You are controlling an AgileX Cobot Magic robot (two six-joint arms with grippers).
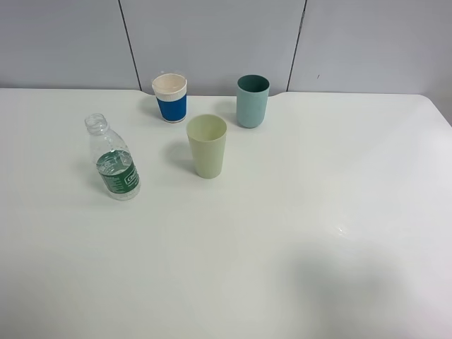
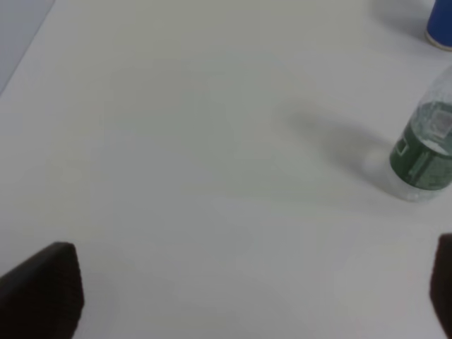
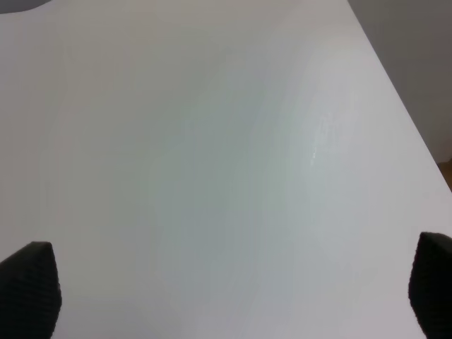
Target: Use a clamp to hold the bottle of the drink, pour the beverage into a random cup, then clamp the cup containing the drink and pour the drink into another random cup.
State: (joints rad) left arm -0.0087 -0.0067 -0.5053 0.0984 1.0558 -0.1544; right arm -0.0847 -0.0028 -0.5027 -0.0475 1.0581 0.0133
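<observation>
A clear plastic bottle with a green label (image 1: 115,161) stands upright and uncapped on the white desk (image 1: 296,233), partly filled with a clear drink. In the left wrist view this bottle (image 2: 426,152) sits ahead of the left fingers (image 2: 44,291) and off toward one side, well apart from them. The left pair is spread wide, one dark tip at each lower corner of that view, with only bare desk between them, gripping nothing.

Beyond the bottle, farther from the left fingers, a white paper cup with a blue band (image 1: 170,97) stands upright; a sliver of its blue wall (image 2: 441,24) shows at the corner of the left wrist view. A pale yellow-green plastic cup (image 1: 207,146) stands near the middle of the desk, and a teal plastic cup (image 1: 252,101) stands behind it, apart from both others.

The right fingers (image 3: 30,288) are likewise spread wide with nothing between them, hanging over an open stretch of desk. None of the cups or the bottle shows ahead of them.
</observation>
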